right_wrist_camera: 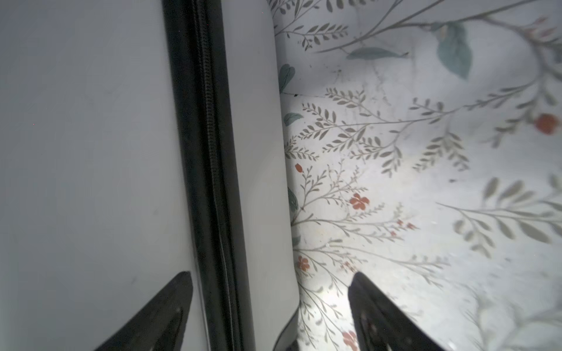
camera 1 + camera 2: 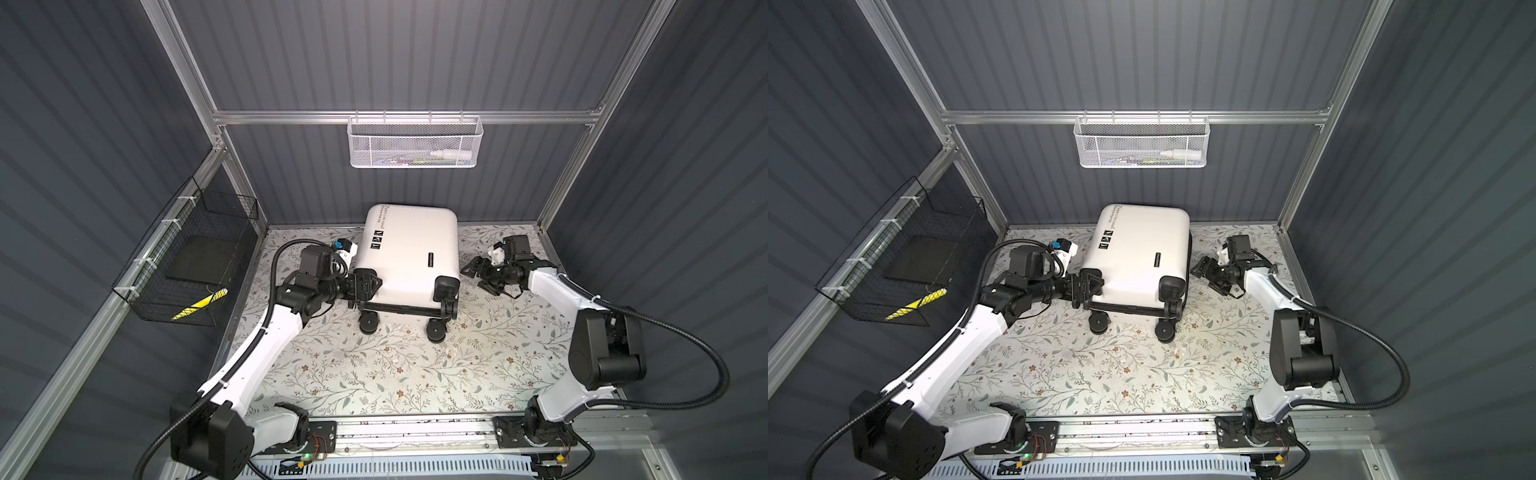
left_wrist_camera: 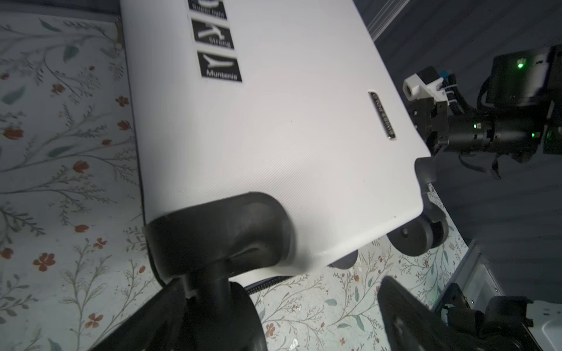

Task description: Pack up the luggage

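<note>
The luggage [image 2: 409, 249] [image 2: 1138, 249], a white hard-shell suitcase with black wheels, lies flat and shut at the back of the floral table, wheels toward the front. My left gripper [image 2: 365, 286] [image 2: 1087, 286] [image 3: 279, 319] is at its front left corner, open, with the corner's black wheel [image 3: 225, 310] between its fingers, close against one finger. My right gripper [image 2: 473, 270] [image 2: 1202, 266] [image 1: 273, 304] is at the suitcase's right side, open. Its fingers stand either side of the black zipper seam [image 1: 206, 152], one over the white shell [image 1: 91, 152], one over the table.
A white mesh basket [image 2: 413, 141] hangs on the back rail with a small white bottle [image 2: 451, 154] inside. A black wire basket [image 2: 187, 257] hangs on the left wall, holding a dark flat item and a yellow thing [image 2: 199, 305]. The floral tabletop [image 2: 374, 374] stretches in front.
</note>
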You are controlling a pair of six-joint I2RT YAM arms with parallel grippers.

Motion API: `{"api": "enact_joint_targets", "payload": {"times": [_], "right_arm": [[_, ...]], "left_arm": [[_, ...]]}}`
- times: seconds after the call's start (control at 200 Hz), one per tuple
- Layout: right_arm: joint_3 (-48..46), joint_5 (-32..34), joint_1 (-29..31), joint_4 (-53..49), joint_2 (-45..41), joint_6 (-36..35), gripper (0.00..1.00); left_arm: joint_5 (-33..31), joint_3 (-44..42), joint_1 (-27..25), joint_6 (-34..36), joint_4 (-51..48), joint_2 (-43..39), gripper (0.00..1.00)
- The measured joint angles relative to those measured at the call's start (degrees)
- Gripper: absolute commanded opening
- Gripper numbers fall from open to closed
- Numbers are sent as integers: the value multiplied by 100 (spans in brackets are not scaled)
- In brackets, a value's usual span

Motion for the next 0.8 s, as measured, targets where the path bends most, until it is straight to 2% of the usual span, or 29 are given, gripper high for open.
{"api": "enact_joint_targets", "payload": {"times": [0.08, 0.155, 0.315, 0.485, 0.665, 0.8], "right_arm": [[-87, 210, -256, -258, -431, -140, 90], [-144, 503, -485, -461, -741, -260, 99], [-306, 1078, -809, -835, -1191, -479, 99], [-645, 1550, -1034, -968, -1648, -332, 99], [-1169, 1628, -1370, -874, -2151, 39, 99], [-1532, 1217, -1578, -660, -2251, 293, 99]], "left_arm": [[-232, 74, -24, -70, 68, -219, 100], [-435, 262, -31, -118, 66, -243, 100], [-896, 640, -28, -173, 57, -103, 100], [-1567, 1023, -28, -258, -37, 197, 100], [-2575, 1233, -28, -518, -175, 466, 100], [-2754, 1613, -26, -420, -337, 874, 100]]}}
